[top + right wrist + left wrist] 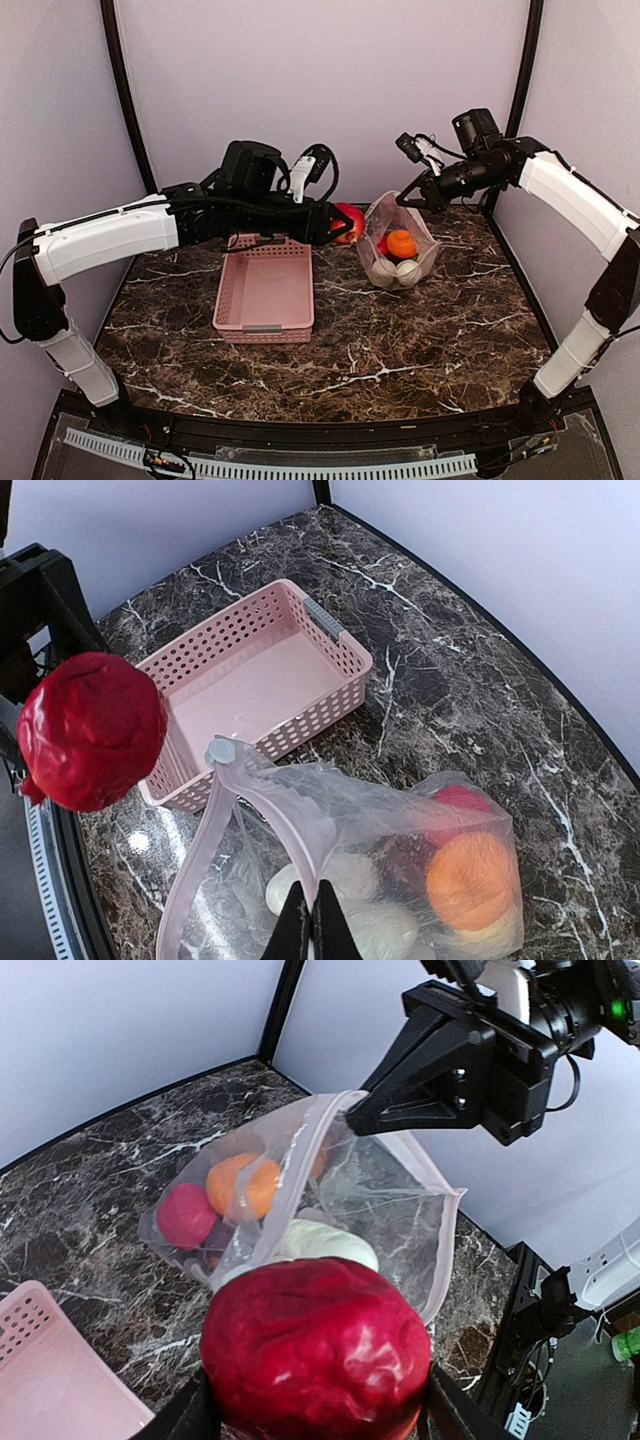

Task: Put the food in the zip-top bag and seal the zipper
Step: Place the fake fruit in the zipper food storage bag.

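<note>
Red food, perhaps apple, in left jaws near zip-top bag

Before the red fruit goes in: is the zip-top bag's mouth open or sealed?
Open. The right gripper holds up one edge of the zip-top bag, and the zipper strips gape apart.

Top external: high, from behind, over whole desk.
Wrists: close, angled down.
Shared: zip-top bag, pink basket.
</note>
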